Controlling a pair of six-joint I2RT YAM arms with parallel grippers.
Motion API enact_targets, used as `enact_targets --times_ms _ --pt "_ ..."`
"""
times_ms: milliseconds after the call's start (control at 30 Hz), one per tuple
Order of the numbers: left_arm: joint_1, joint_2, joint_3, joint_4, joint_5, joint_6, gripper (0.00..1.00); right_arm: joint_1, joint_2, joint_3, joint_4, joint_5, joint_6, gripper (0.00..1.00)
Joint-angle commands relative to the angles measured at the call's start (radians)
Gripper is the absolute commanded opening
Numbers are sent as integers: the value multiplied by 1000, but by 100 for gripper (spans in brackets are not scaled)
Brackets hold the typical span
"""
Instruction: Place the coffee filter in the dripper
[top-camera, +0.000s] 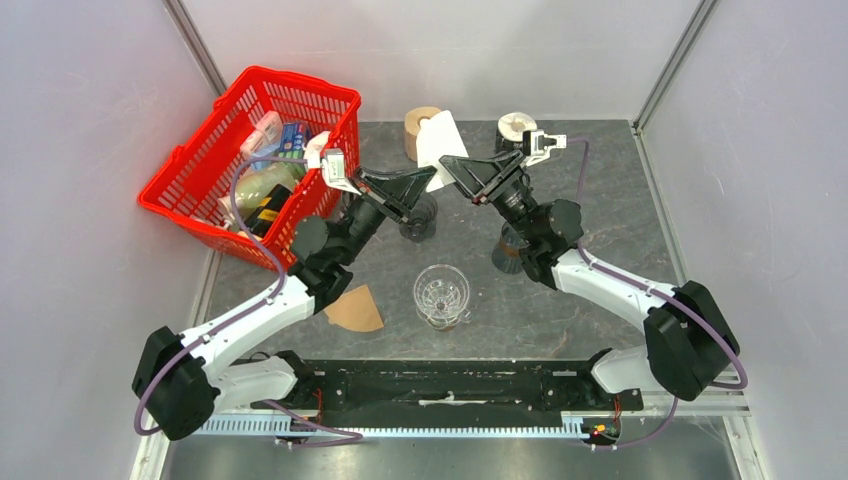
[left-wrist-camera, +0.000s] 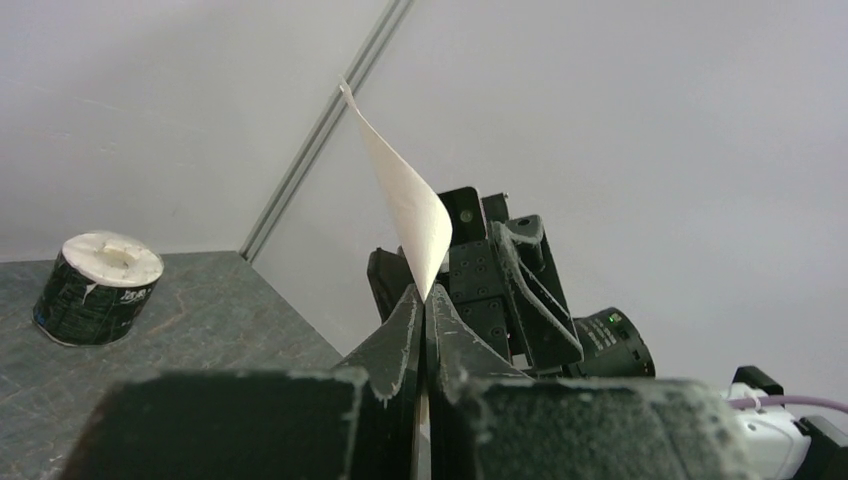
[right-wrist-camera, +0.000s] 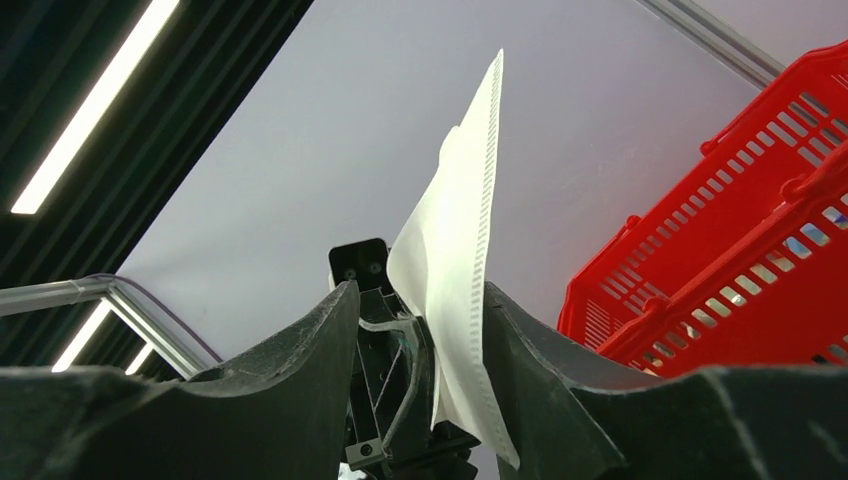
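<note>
The basket (top-camera: 290, 95) is sitting at the rear left of the bench (top-camera: 580, 300). The coffee filter (top-camera: 440, 140) is hanging above the rear centre, between the left end effector (top-camera: 432, 186) and the right end effector (top-camera: 448, 165), which are facing tip to tip. The dripper (top-camera: 441, 295) is standing front centre, with a second filter (top-camera: 355, 310) lying just left of it.

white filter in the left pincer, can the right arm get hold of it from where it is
Likely yes: the left pincer holds the white filter up by its lower tip, and the sheet stands between the open fingers of the right pincer, so the way looks free.
</note>
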Motion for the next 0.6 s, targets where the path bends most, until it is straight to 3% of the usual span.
enact_targets --times_ms 0,400,567 --pt "-12 -15 -23 87 -121 -53 5 17 3 37 76 39 0 53" --pt "-23 -8 -29 100 -130 -64 5 27 0 49 49 59 -14 36" --pt "-28 -5 -28 92 -110 -68 8 29 -4 59 5 64 -32 16"
